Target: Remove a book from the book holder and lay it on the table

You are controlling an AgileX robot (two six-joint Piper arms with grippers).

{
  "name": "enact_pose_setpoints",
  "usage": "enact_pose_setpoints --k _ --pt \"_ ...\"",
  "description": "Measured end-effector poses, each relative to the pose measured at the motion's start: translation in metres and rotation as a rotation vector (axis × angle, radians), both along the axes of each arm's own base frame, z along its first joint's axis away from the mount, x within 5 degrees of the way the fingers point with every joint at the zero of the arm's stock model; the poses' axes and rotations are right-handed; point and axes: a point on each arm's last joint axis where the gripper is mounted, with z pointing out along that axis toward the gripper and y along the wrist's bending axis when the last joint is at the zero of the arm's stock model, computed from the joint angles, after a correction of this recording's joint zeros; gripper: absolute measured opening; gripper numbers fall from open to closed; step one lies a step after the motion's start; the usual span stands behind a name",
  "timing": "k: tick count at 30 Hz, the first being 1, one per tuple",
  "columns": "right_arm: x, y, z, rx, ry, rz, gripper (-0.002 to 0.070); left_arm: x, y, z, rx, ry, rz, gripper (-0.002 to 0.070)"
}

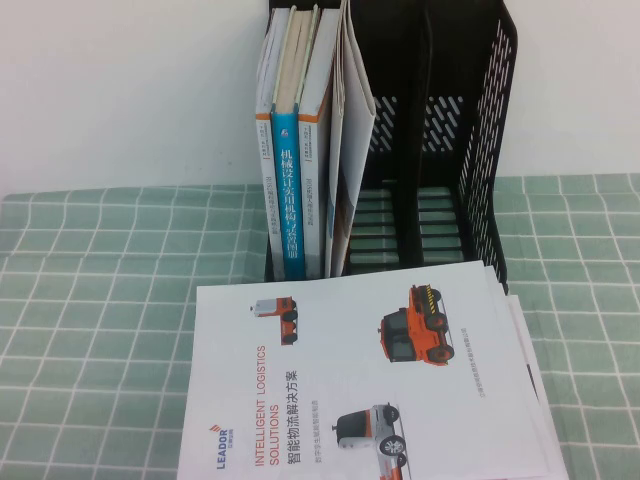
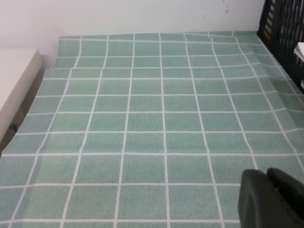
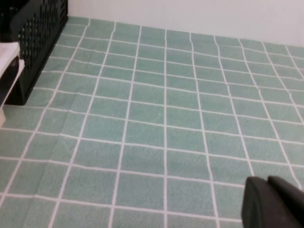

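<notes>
We read left gripper [image 2: 268, 175] and right gripper [image 3: 269, 180] closed, empty; the book [image 1: 356, 120] stands upright in the book holder [image 1: 492, 150], ahead between them.

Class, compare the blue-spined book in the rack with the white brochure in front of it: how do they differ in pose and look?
The blue-spined book stands upright in the black rack; the white brochure lies flat on the checked table. The book shows only a narrow spine; the brochure shows its whole cover. The book's spine is blue with white lettering; the brochure is white with orange vehicles. Both carry Chinese text.
</notes>
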Motion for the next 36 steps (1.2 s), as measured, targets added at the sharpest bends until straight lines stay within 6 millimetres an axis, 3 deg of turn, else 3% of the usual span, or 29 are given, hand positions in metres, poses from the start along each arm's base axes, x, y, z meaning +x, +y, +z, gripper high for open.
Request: enact_pose_setpoints --k 20,29,36 --pt "0.0000 0.0001 0.0000 0.003 0.000 0.000 -0.0002 0.0000 0.0000 0.0000 0.000 0.000 0.000 -0.0001" --pt "0.0003 0.0032 0.0002 0.087 -0.008 0.006 -0.0002 0.0000 0.0000 0.0000 -0.002 0.000 0.001 -0.0001" --pt "0.0001 0.0016 -0.0001 0.042 -0.002 0.003 -0.0002 0.0000 0.0000 0.0000 -0.002 0.000 0.001 -0.0001"
